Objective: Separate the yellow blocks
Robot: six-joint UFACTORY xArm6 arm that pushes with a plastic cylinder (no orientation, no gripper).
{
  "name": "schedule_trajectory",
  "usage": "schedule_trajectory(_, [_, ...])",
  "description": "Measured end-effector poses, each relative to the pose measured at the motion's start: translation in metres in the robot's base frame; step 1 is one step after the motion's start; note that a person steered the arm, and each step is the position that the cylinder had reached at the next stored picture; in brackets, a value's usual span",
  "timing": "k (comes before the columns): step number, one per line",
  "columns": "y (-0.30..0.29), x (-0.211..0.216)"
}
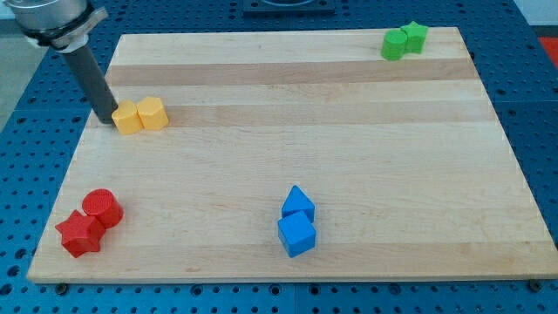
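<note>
Two yellow blocks sit touching each other near the view's upper left of the counter [288,157]: the left yellow block [127,117], which looks more rounded, and the right yellow block [153,113], faceted at its top. They lie side by side with no gap visible between them.

My tip [106,119] rests on the counter just at the left side of the left yellow block, touching it or very nearly so; I cannot tell which. The rod leans up toward the view's top left. I carry no jaws, only this rod, so nothing is grasped.

Other pairs, each well apart from the yellow ones:
- red cylinder [103,208] touching a red star-like block [79,234], view's lower left.
- two blue blocks, upper blue block [297,205] against lower blue cube [296,235], bottom centre.
- two green blocks [404,40] pressed together, view's top right corner.
</note>
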State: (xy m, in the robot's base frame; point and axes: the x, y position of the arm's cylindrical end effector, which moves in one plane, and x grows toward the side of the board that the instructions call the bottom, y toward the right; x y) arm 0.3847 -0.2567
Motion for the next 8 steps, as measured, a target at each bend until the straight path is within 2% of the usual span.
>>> schedule_trajectory(3, [0.059, 0.014])
schedule_trajectory(5, [0.008, 0.065])
schedule_trajectory(6, [0.029, 0.063])
schedule_trajectory(8, [0.108, 0.029])
